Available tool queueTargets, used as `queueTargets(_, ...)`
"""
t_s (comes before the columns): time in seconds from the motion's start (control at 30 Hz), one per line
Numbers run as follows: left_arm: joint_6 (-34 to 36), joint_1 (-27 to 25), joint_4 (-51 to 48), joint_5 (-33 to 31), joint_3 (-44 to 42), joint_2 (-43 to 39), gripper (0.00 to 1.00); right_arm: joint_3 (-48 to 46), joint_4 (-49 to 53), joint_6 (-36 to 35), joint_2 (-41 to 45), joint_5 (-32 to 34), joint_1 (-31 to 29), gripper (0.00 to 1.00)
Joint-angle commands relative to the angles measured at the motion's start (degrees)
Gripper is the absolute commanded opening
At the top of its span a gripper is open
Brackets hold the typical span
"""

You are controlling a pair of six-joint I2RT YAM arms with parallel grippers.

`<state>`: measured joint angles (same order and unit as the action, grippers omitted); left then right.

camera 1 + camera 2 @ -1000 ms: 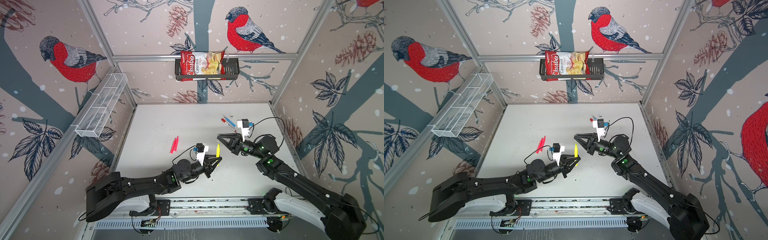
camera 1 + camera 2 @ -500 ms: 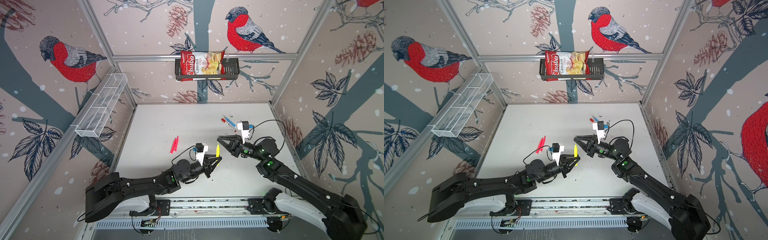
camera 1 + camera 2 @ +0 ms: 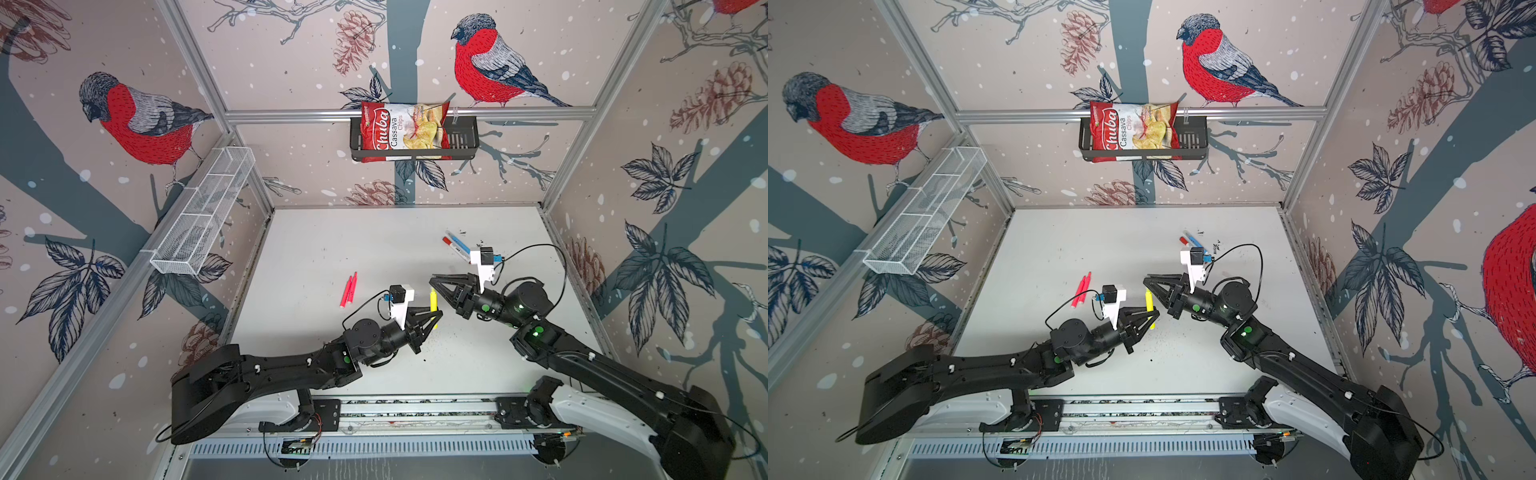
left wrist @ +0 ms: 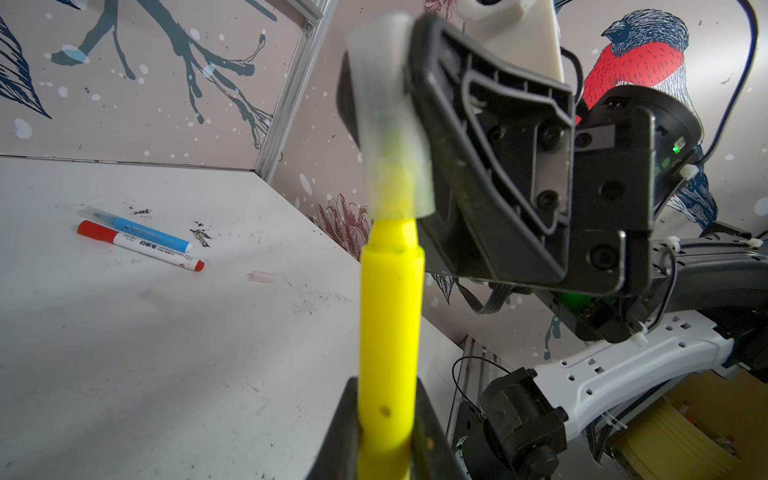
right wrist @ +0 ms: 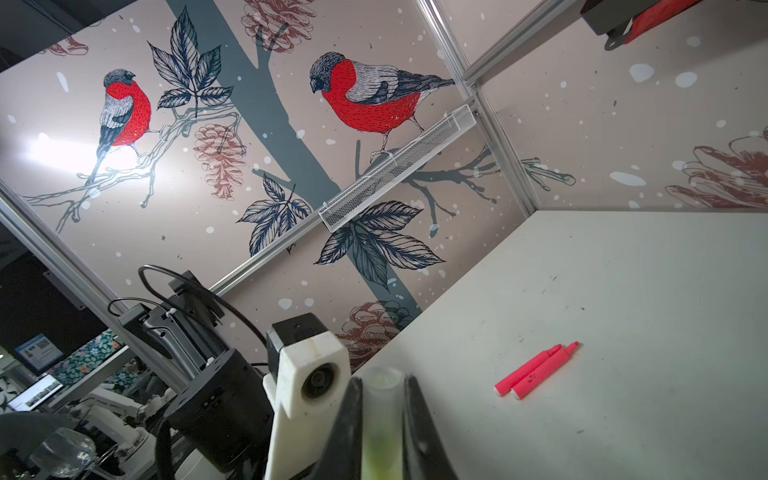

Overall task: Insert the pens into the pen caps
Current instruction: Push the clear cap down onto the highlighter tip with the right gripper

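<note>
The left hand (image 3: 434, 314) is pinching the yellow pen (image 3: 433, 300) by its lower barrel, over the middle of the counter (image 3: 374, 249). The right hand (image 3: 432, 282) meets it from the right and is pinching 1 translucent cap (image 4: 390, 124) between its black fingers (image 4: 490, 166). In the left wrist view the cap sits over the pen's tip, with yellow showing through its lower half. A short band of yellow neck is bare between the cap's rim and the barrel's shoulder. The right wrist view shows the same cap clamped between 2 dark fingertips, with a greenish tint inside.

The 2 pink pens (image 3: 349, 289) lie side by side and touching on the left part of the counter, well apart from both hands. The blue pen (image 4: 141, 228) and the white pen with red ends (image 4: 145, 247) lie side by side at the far right. 2 loose whitish caps lie on the counter near them, 1 sharp (image 4: 261, 276) and 1 blurred (image 4: 160, 298).

A chips bag (image 3: 399, 131) sits in a black basket (image 3: 461, 141) on the far wall.
</note>
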<state>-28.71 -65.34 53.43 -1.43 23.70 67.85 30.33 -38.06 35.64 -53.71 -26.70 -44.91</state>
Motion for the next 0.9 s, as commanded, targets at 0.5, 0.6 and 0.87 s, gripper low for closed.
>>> queueTargets(0.5, 1.80, 0.45, 3.00, -0.77, 0.34, -5.72, 0.00, 0.62, 14.80, -9.61, 1.16, 15.26, -7.68, 0.09)
queueTargets(0.6, 1.49, 0.98, 3.08, -0.69, 0.12, -6.97, 0.00, 0.20, 15.29, -9.88, 0.90, 15.47, -8.49, 0.08)
queueTargets(0.87, -1.56, 4.84, 6.22, 3.78, -1.22, -9.98, 0.00, -1.65, 14.12, -9.78, 0.37, 13.34, -9.74, 0.08)
